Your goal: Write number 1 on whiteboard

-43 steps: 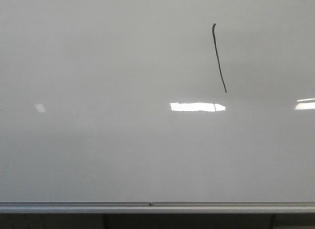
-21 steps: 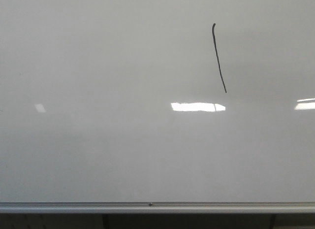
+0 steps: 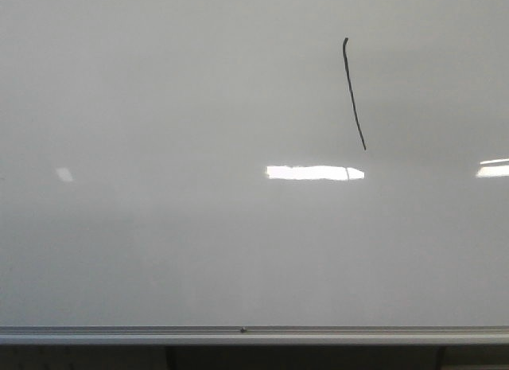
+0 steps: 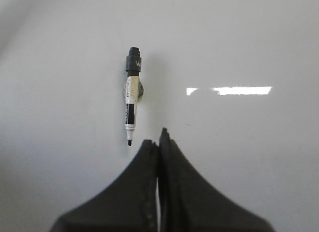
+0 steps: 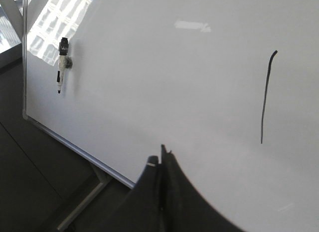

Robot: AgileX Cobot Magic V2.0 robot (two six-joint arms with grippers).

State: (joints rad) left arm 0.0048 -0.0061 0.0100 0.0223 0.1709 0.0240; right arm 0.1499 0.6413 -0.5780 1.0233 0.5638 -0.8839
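We see our left hand (image 4: 158,142) as two matte black fingers, broad at the base and curving to narrow tips; our right hand (image 5: 162,154) looks the same, with a small pale mark near one tip.

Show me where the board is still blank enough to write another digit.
Most of the whiteboard is bare: everything left of the black stroke, and the band between it and the frame strip. In the wrist views a marker sits on the board; avoid that spot. Both tools are shut, off the surface.
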